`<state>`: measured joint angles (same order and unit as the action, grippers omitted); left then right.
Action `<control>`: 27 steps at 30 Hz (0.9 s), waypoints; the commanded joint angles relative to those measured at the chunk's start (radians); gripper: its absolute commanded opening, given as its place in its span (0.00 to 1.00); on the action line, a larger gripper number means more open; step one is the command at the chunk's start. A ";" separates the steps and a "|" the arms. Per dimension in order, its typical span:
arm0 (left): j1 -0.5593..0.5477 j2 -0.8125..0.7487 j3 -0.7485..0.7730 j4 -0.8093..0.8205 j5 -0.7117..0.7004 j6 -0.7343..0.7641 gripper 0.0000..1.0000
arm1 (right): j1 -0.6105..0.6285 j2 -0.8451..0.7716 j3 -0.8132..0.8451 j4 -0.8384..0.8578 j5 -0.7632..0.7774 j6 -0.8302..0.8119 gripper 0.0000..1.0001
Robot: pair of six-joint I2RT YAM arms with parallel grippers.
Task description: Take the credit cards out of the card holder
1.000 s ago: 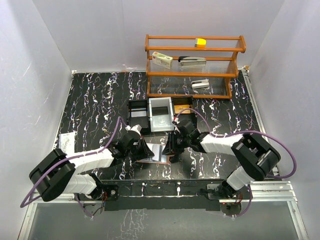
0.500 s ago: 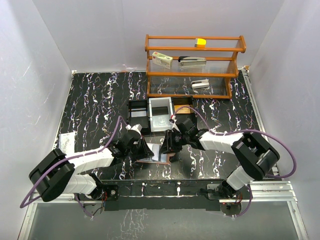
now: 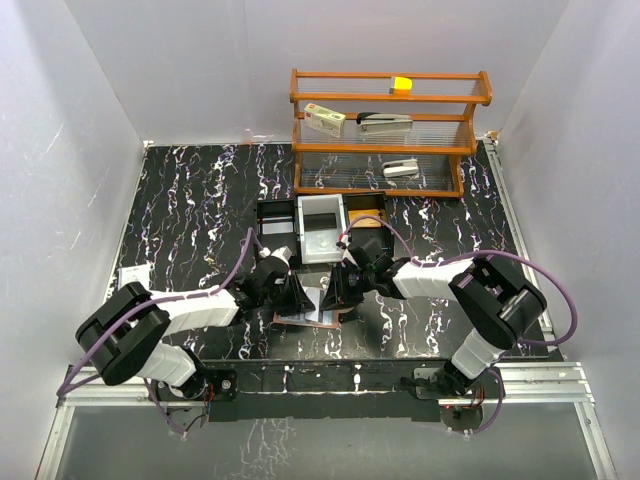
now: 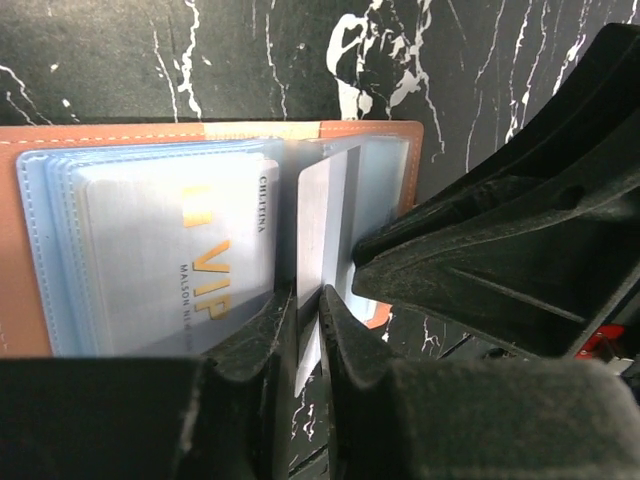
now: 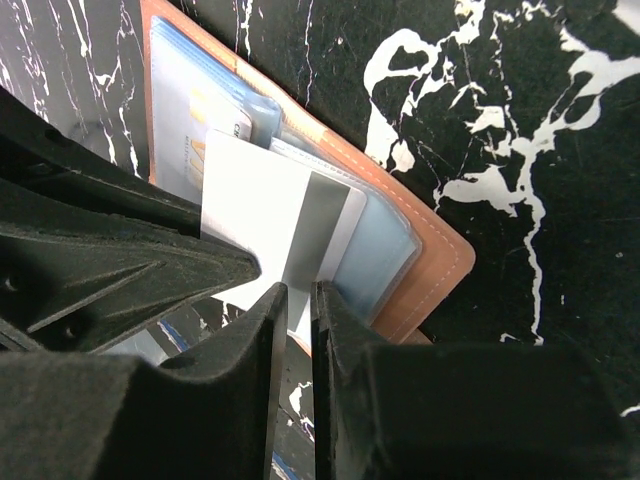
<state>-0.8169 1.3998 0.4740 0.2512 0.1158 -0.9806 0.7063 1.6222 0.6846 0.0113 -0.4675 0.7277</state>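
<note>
Meeting tip to tip over the card holder (image 4: 130, 135), with the left fingers (image 3: 298, 297) reaching in from one side and the right fingers (image 3: 337, 288) from the other, almost touching, no spare room between them. Finding the card holder spread open and flat on the tabletop (image 3: 200, 200), close to its near edge and midway between the two arms.

Salmon-brown leather-like cover with a stitched border and rounded corners; inside, pale blue-grey clear sleeves, stacked and glossy.

Counting two cards: one VIP card (image 4: 170, 250) with gold lettering, tucked flat in a sleeve, and one white card (image 5: 250, 190) with a grey stripe, standing tilted off the sleeves just beside it.

Both pairs of fingers set at a narrow slit with that white card's edge in the gap; cannot tell from either wrist view whether pressing on it or only bracketing it.

Just behind the fingers, a row of three shallow trays (image 3: 322, 199), one pale between two dark. Open black marble with white veins, wide to left and right. At the far edge, one wooden rack (image 3: 385, 98) of three shelves, carrying four small things.
</note>
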 commanded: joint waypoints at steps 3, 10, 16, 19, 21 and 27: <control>-0.002 -0.078 0.032 -0.071 -0.064 0.023 0.10 | -0.004 0.000 -0.027 -0.044 0.098 -0.042 0.15; -0.001 -0.153 -0.012 -0.062 -0.066 0.024 0.00 | -0.005 0.002 -0.013 -0.058 0.103 -0.052 0.15; -0.002 -0.144 0.003 -0.080 -0.046 0.043 0.00 | -0.007 -0.009 -0.019 -0.063 0.110 -0.053 0.15; -0.002 -0.152 0.010 -0.097 -0.056 0.046 0.00 | -0.007 -0.023 -0.020 -0.059 0.099 -0.052 0.16; -0.002 -0.163 0.016 -0.109 -0.064 0.049 0.00 | -0.008 -0.040 -0.012 -0.056 0.078 -0.056 0.16; -0.002 -0.229 0.023 -0.146 -0.095 0.053 0.00 | -0.008 -0.122 0.036 -0.084 0.061 -0.080 0.20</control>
<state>-0.8181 1.2392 0.4702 0.1444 0.0555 -0.9421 0.7044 1.5707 0.6842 -0.0414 -0.4274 0.6903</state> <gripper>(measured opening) 0.010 0.187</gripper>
